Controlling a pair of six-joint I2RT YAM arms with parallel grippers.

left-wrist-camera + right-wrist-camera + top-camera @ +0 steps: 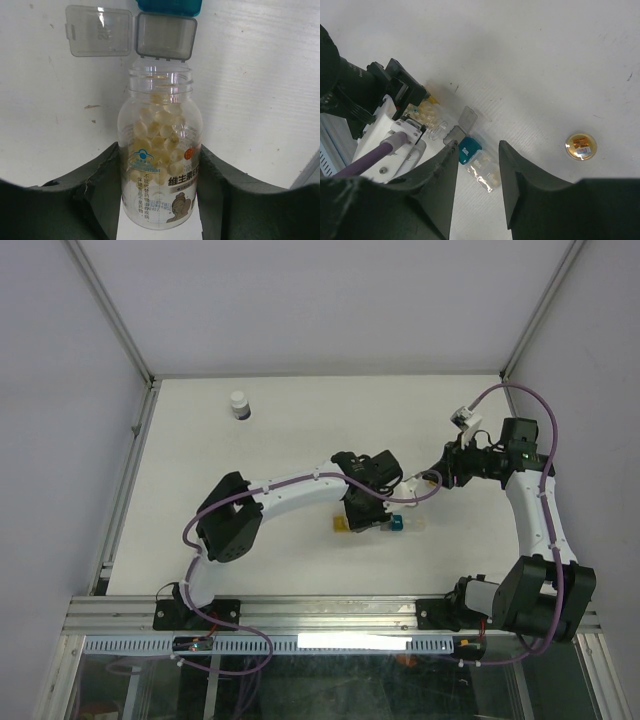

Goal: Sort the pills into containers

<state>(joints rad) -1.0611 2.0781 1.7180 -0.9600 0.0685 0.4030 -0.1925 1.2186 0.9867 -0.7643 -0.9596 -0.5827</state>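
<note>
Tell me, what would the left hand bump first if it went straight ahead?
The left hand holds a bottle that sticks out in front, so the bottle's mouth would probably hit the open pill box first. How near they are is hard to tell.

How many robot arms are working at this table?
2. The left arm reaches from the near-left edge to the middle, its jaws gripping a clear pill bottle. The right arm rises from the near-right corner, jaws open and empty. None seems hidden.

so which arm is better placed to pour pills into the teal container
Left. The left claw is shut on the uncapped pill bottle, whose mouth faces the teal container just beyond. The right claw is open and holds nothing.
</note>
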